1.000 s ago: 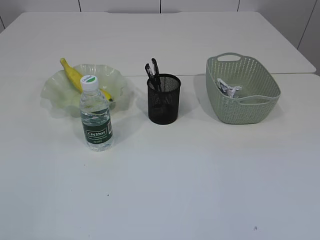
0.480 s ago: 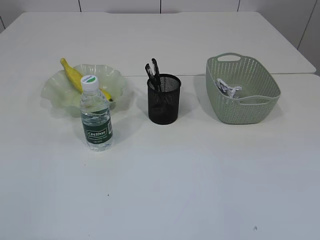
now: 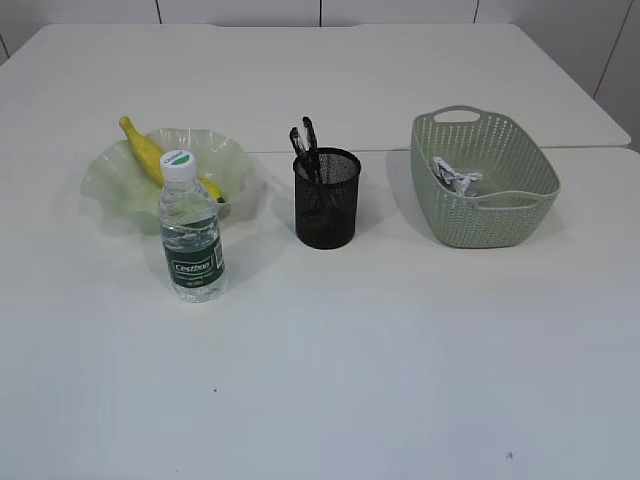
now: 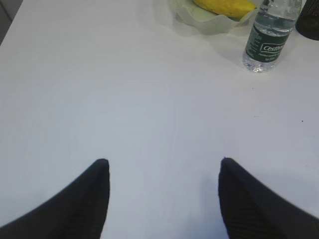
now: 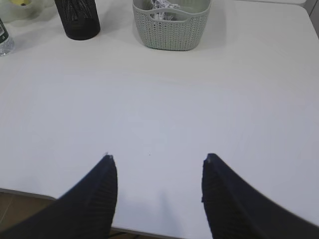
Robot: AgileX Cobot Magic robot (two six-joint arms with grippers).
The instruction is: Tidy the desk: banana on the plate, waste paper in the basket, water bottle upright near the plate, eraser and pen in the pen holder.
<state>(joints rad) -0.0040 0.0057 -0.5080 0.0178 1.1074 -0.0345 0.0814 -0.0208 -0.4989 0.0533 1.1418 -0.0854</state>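
A yellow banana [image 3: 148, 152] lies on the pale green wavy plate [image 3: 110, 180]. A water bottle [image 3: 190, 230] with a green label stands upright just in front of the plate. A black mesh pen holder [image 3: 327, 198] holds dark pens [image 3: 306, 145]; no eraser shows. Crumpled waste paper [image 3: 458, 178] lies in the green basket [image 3: 484, 215]. Neither gripper shows in the exterior view. My left gripper [image 4: 163, 164] is open and empty over bare table, well short of the bottle [image 4: 269, 35] and banana [image 4: 224, 6]. My right gripper [image 5: 158, 158] is open and empty near the table's front edge.
The white table is two tops joined by a seam behind the plate [image 3: 420, 150]. In the right wrist view the pen holder [image 5: 77, 19] and basket [image 5: 172, 27] stand at the far side.
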